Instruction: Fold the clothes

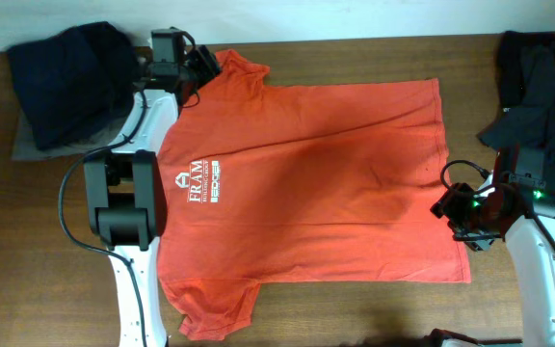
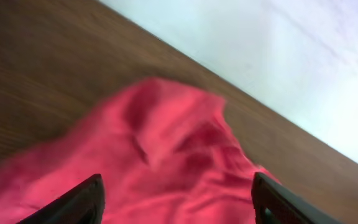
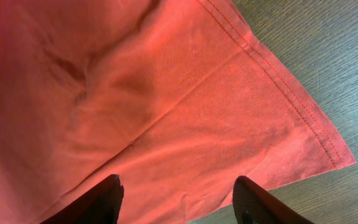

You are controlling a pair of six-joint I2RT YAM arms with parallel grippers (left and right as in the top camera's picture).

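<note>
The red-orange T-shirt point(image 1: 326, 173) lies spread flat on the wooden table, collar to the left and hem to the right, with white lettering point(image 1: 200, 183) on the chest. My left gripper point(image 1: 200, 72) is open at the shirt's far left sleeve. In the left wrist view its fingers point(image 2: 176, 199) straddle rumpled red fabric point(image 2: 166, 143). My right gripper point(image 1: 451, 207) is open at the hem on the right. In the right wrist view its fingers point(image 3: 178, 199) hover over the hem edge near a corner of the shirt point(image 3: 135, 93). Neither gripper holds cloth.
A dark pile of clothes point(image 1: 70, 77) sits at the far left on a grey mat point(image 1: 27, 145). More dark garments point(image 1: 542, 77) lie at the far right. Bare wood point(image 1: 355, 308) shows along the near edge.
</note>
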